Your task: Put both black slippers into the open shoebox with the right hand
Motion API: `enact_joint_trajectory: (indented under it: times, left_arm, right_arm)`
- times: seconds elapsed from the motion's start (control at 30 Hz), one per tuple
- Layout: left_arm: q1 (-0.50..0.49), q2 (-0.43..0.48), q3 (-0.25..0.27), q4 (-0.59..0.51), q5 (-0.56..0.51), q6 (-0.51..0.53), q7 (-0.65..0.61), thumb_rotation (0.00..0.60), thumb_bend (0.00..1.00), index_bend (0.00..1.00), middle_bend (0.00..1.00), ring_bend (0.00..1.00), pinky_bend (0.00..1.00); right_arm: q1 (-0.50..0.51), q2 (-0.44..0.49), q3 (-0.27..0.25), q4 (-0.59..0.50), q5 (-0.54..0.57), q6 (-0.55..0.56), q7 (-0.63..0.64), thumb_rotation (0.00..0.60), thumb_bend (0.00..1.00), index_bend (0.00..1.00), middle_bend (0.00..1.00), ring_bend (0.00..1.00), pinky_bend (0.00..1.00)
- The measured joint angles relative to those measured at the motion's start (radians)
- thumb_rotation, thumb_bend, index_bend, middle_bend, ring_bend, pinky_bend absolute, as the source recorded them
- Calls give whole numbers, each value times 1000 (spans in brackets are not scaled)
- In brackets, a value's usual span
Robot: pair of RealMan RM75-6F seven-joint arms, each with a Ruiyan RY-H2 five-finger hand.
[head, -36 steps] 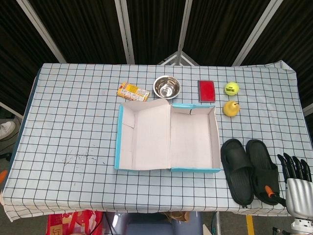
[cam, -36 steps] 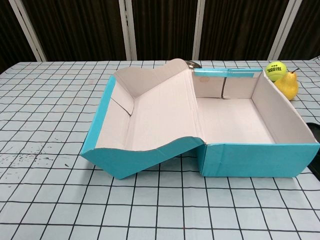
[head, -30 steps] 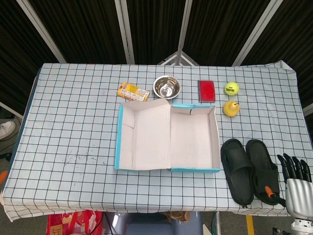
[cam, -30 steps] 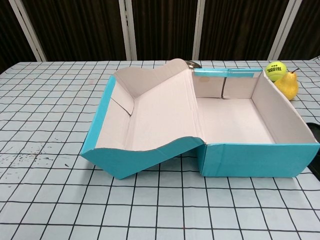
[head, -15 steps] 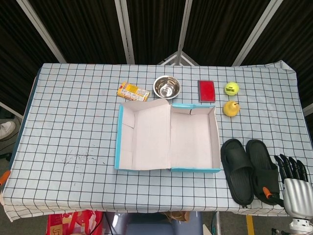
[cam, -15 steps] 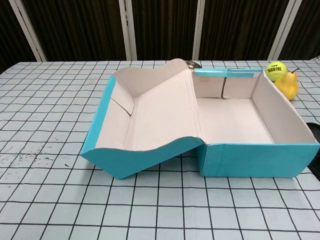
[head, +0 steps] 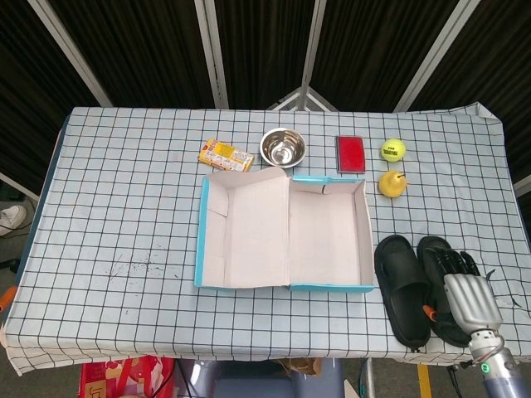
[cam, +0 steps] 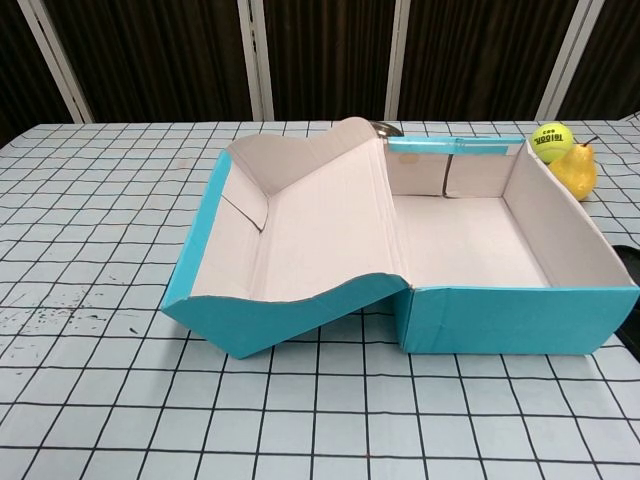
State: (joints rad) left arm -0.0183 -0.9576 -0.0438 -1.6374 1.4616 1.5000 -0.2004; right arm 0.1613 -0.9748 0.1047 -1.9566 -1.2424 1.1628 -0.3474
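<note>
Two black slippers lie side by side at the table's front right, just right of the open shoebox (head: pixel 324 236). My right hand (head: pixel 466 292) hovers over or rests on the right slipper (head: pixel 433 252), covering its near half; its dark fingers are spread toward the toe, and no grip is visible. The left slipper (head: pixel 401 286) lies bare beside the hand. The blue shoebox holds nothing, and its lid (head: pixel 246 236) lies folded out to the left. The chest view shows the shoebox (cam: pixel 500 320) close up and only a black sliver of a slipper (cam: pixel 633 262) at the right edge. My left hand is out of sight.
Along the far side stand a yellow snack packet (head: pixel 226 155), a steel bowl (head: pixel 283 148), a red box (head: pixel 350 154), a tennis ball (head: pixel 392 149) and a pear (head: pixel 392 183). The slippers lie close to the table's front edge.
My right hand has come in from the front right corner, moving left and forward until it covers the right slipper's near half. Slippers and box have not moved.
</note>
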Motion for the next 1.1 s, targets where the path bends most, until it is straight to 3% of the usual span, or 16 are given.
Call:
enact_joint_trajectory:
  times: [0.27, 0.57, 0.83, 1.1]
  left_arm:
    - [-2, 1, -11, 23, -37, -17, -25, 600, 335, 0, 0, 0, 68]
    - [-14, -5, -27, 48, -94, -60, -33, 600, 335, 0, 0, 0, 68]
    - [-34, -21, -49, 68, -178, -132, -19, 600, 334, 0, 0, 0, 68]
    - [-33, -29, -60, 75, -194, -124, -4, 600, 334, 0, 0, 0, 68]
  right_arm:
    - [211, 3, 33, 19, 306, -183, -219, 600, 199, 78, 95, 42, 0]
    - [383, -46, 10, 81, 546, -233, -418, 600, 200, 57, 94, 37, 0]
    - [448, -19, -60, 57, 639, -268, -463, 600, 201, 56, 94, 34, 0]
    - [495, 0, -111, 31, 680, -269, -485, 600, 200, 56, 94, 34, 0]
